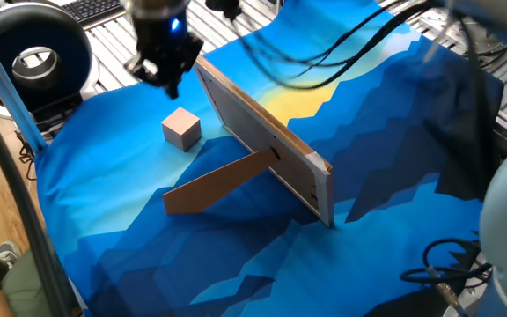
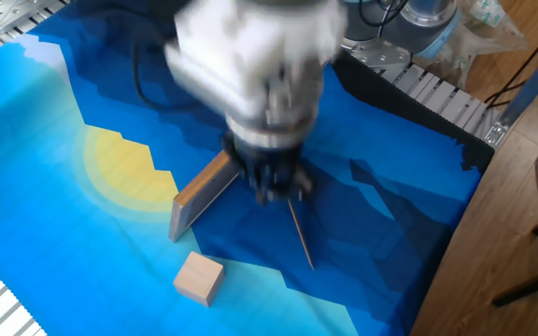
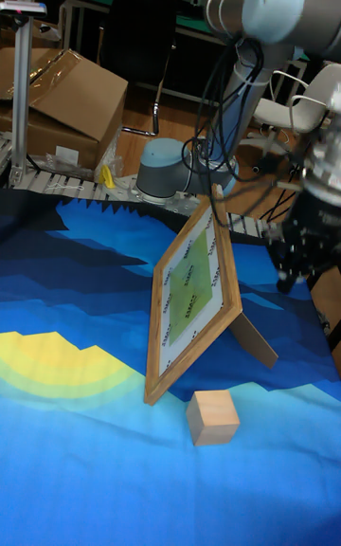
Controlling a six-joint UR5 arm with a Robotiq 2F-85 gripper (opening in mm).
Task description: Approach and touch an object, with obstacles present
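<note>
The object, a small pale wooden cube (image 1: pixel 181 128) (image 2: pixel 199 278) (image 3: pixel 212 416), rests on the blue cloth on the propped side of the obstacles. These are a long light-wood board (image 1: pixel 262 132) (image 2: pixel 197 193) (image 3: pixel 194 295) standing tilted on its edge, and a brown strip (image 1: pixel 218 183) (image 2: pixel 299 238) (image 3: pixel 256 333) propping it. My gripper (image 1: pixel 167 79) (image 2: pixel 274 187) (image 3: pixel 296 262) is motion-blurred. It hangs in the air on the cube's side of the board, above and beyond the cube and apart from it. Its fingers taper to one tip, shut on nothing.
A black round device (image 1: pixel 33 53) and a keyboard (image 1: pixel 95 9) lie beyond the cloth's edge on the slatted table. Black cables (image 1: pixel 324 62) trail over the board from the arm. A cardboard box (image 3: pixel 66 110) stands at the back.
</note>
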